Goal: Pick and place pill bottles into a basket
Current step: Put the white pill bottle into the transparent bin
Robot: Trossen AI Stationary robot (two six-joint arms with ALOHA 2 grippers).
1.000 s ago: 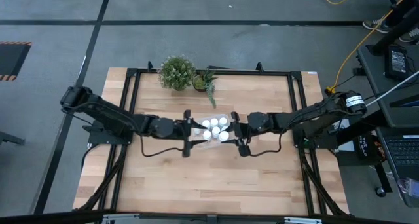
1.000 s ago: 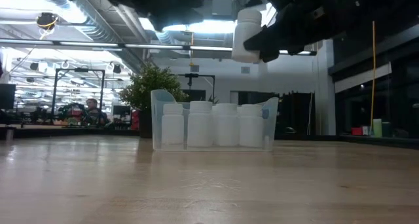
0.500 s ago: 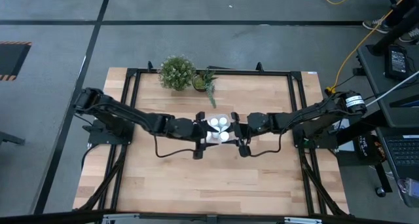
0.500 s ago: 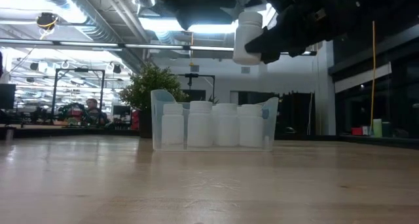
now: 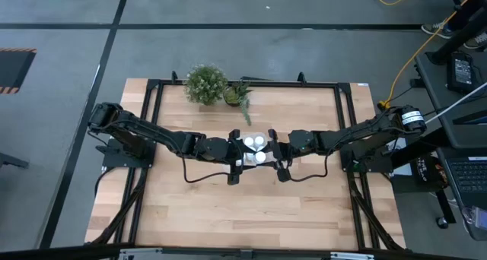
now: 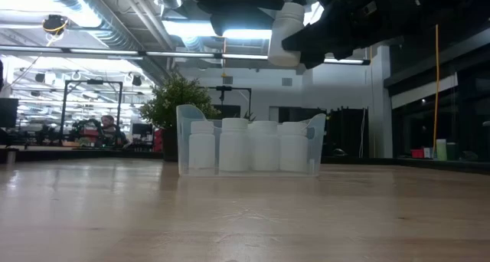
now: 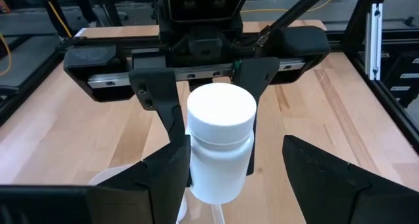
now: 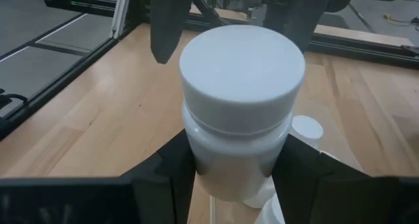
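The right gripper (image 6: 306, 41) is hanging above the middle of the table, clenching a white pill bottle (image 6: 286, 34) upright by its body, its two fingers (image 8: 167, 168) pressing against opposite sides just below the cap. In the low view the bottle is hovering in the air above the right part of the clear basket (image 6: 184, 124), well apart from the bottles below it.

The left gripper (image 5: 235, 160) is reaching in from the left and facing the right one over the basket. Its fingers (image 7: 167, 168) are standing spread on either side of the same held bottle; one finger is sitting just beside the bottle's body, the other is clearly apart from it. So the left gripper is released and not grasping anything.

The basket is resting on the wooden table (image 5: 304, 214) near its centre. Four white pill bottles (image 6: 234, 145) are standing upright in a row inside it, side by side, as the low view shows. From above, three white caps (image 5: 255, 141) are showing between the two grippers, the others being hidden by the arms.

A green potted plant (image 5: 205, 84) is standing at the far edge of the table, beyond and slightly to the left of the basket and apart from it.
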